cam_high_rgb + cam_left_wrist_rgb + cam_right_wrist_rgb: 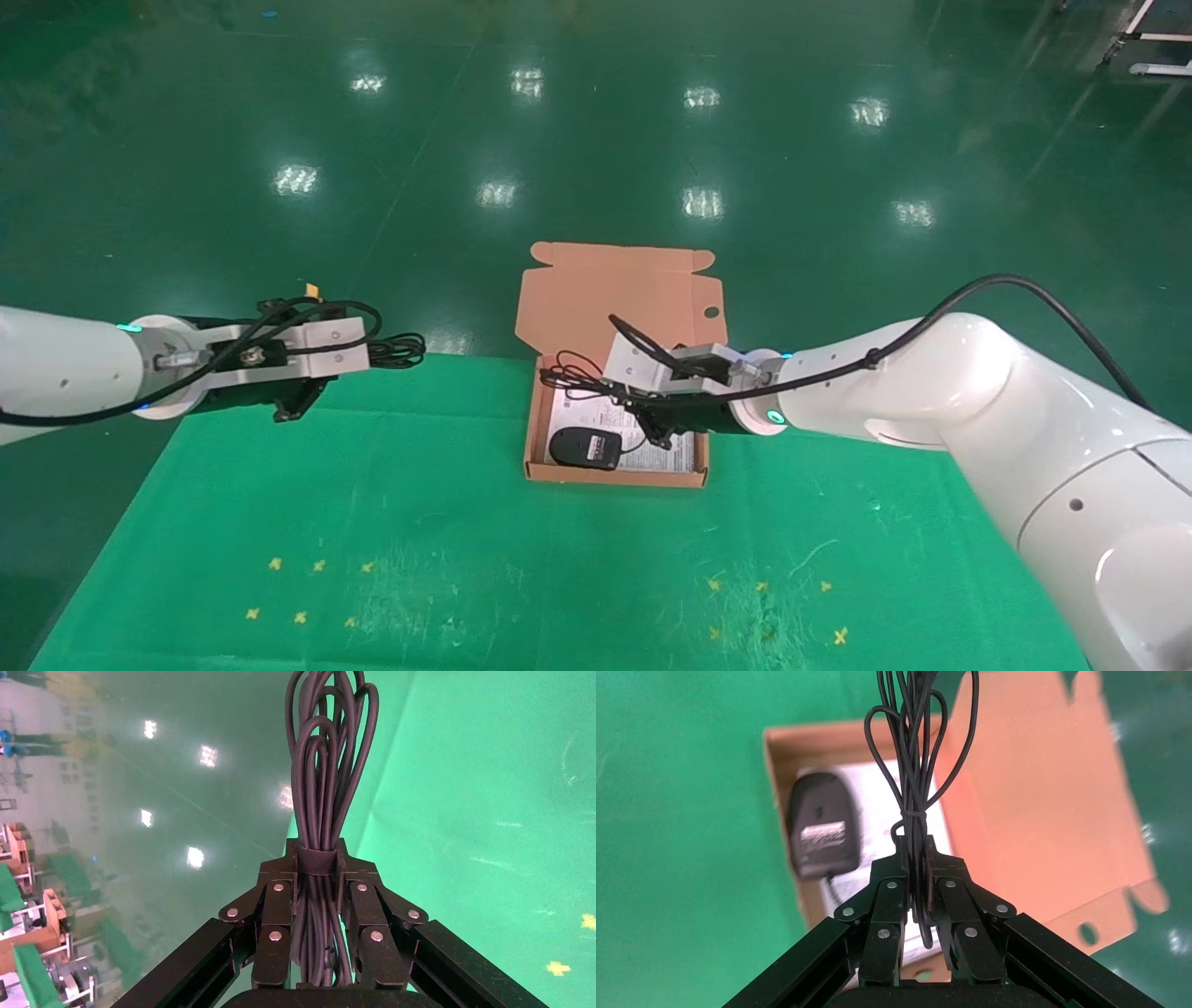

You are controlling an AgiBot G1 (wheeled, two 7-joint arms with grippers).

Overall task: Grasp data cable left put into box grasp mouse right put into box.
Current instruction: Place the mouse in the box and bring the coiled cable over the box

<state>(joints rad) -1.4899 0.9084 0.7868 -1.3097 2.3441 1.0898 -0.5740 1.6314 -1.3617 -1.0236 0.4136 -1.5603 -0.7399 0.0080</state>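
Observation:
My left gripper (pixel 361 352) is shut on the data cable (pixel 399 349), a strapped bundle of black loops, and holds it in the air over the far left edge of the table. The left wrist view shows the fingers closed on the bundle (pixel 327 762) at its strap, at the left gripper (pixel 318 859). The open box (pixel 615 477) stands mid-table with its lid (pixel 619 298) folded back. The mouse (pixel 585 447) lies inside it, label up. My right gripper (pixel 622 396) hovers over the box, shut on the mouse's coiled cord (pixel 916 762), which sticks out past the right gripper (pixel 916 859). The mouse (pixel 821 825) lies below it.
A white printed sheet (pixel 570 410) lines the box bottom. The table wears a green cloth (pixel 372 503) with small yellow crosses (pixel 298 617) near the front left and right. Beyond the far edge is shiny green floor (pixel 596 140).

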